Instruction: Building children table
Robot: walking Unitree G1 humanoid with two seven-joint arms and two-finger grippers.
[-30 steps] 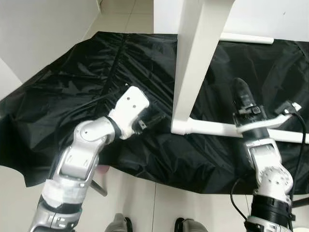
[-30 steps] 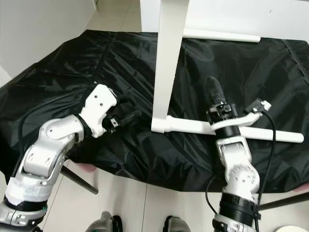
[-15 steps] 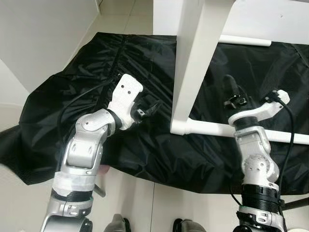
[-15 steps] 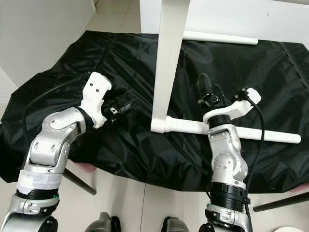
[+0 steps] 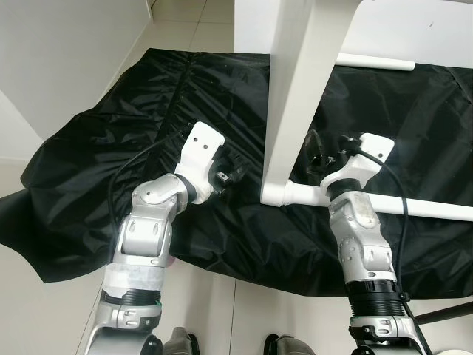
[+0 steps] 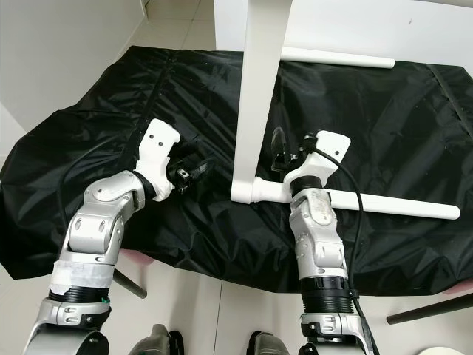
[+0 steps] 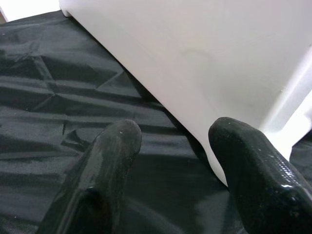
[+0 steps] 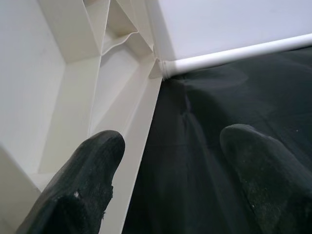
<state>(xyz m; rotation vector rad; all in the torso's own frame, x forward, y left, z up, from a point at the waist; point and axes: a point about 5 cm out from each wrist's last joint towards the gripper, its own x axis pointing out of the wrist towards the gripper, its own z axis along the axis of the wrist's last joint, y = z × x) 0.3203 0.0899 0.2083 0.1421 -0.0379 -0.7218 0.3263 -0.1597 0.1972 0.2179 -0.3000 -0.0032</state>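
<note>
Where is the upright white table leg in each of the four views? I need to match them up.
Left eye: white table leg at centre, between both pincers.
Right eye: centre-left.
Left wrist: broad white face beyond the open left pincer.
Right wrist: ribbed white part, by the open right pincer.
Shared landmark: black sheet.
</note>
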